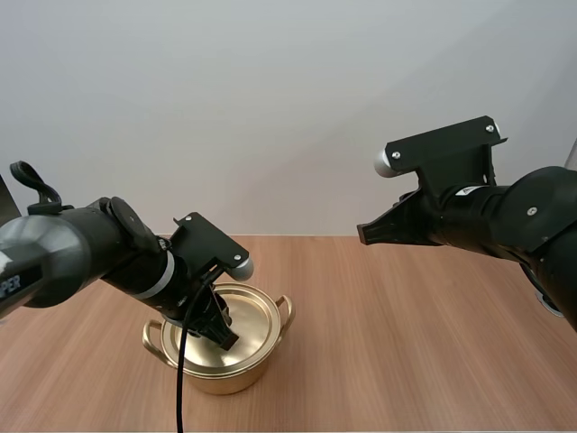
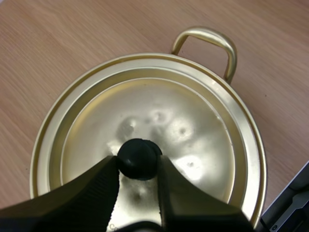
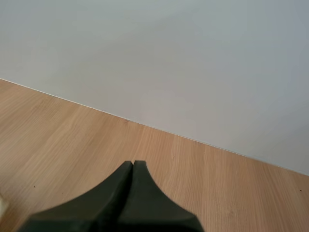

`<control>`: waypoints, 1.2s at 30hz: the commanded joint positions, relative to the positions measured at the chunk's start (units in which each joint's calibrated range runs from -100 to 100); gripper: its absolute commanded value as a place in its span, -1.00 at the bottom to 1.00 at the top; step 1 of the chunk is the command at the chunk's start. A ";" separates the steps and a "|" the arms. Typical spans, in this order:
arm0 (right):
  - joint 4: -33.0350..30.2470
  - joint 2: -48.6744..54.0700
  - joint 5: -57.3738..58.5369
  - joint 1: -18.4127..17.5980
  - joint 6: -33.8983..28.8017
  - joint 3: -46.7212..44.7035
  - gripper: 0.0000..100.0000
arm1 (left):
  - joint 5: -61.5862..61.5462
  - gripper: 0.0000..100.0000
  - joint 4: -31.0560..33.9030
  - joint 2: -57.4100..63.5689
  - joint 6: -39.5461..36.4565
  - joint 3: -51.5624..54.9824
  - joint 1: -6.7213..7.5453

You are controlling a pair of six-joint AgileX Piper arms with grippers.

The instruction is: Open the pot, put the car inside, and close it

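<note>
The round, brass-coloured pot (image 1: 225, 377) sits left of centre on the wood-grain bench (image 1: 406, 343). Its shallow, ringed lid (image 2: 193, 125) is on, and a looped handle (image 2: 212, 43) juts from its side. The left gripper (image 2: 138, 162) reaches down over it, ribbed black jaws pinching the lid's round black knob (image 2: 139, 153). The right gripper (image 3: 132, 166) hangs well apart over bare wood, jaws pressed together into one wedge.

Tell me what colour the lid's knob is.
The knob is black; clearest in the left wrist view.

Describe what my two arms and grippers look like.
The left arm and right arm are rounded matte black shells. The left has a silver band near the wrist and white lettering; the right carries a small white label. The left gripper and right gripper each have two black fingers tapering toward the tips.
</note>
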State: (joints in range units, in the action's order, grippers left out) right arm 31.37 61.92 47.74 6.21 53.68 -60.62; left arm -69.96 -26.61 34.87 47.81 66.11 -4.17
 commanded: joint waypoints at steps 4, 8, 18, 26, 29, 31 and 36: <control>0.05 -0.04 0.46 0.02 0.00 0.03 -1.00 | -1.65 0.88 -0.80 0.02 -0.31 -0.12 0.03; 0.05 -0.04 0.46 0.02 0.00 0.03 -1.00 | -2.54 1.00 -2.44 1.20 -0.31 -0.12 0.03; -0.06 -0.04 1.02 0.02 0.00 0.03 -1.00 | -25.37 -0.52 -3.58 20.19 -8.21 -7.47 0.03; 0.06 -0.04 5.58 0.02 1.51 0.03 -1.00 | -25.86 -1.00 -13.82 47.55 -9.47 -5.68 0.03; 0.06 0.41 4.54 0.02 3.88 -0.21 -1.00 | -24.93 -1.00 -15.79 57.82 -15.02 -5.68 -0.27; 0.06 1.38 1.94 0.02 4.51 -1.14 -1.00 | -23.29 -1.00 -14.06 61.86 -17.62 -5.51 -0.51; 0.32 3.31 -5.81 0.02 5.30 -4.39 -1.00 | -9.48 -1.00 -2.86 65.13 -30.49 -3.59 -1.79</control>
State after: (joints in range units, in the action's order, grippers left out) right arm 31.37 62.31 52.54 6.21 57.05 -60.77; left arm -95.78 -41.55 71.81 36.71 60.35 -4.43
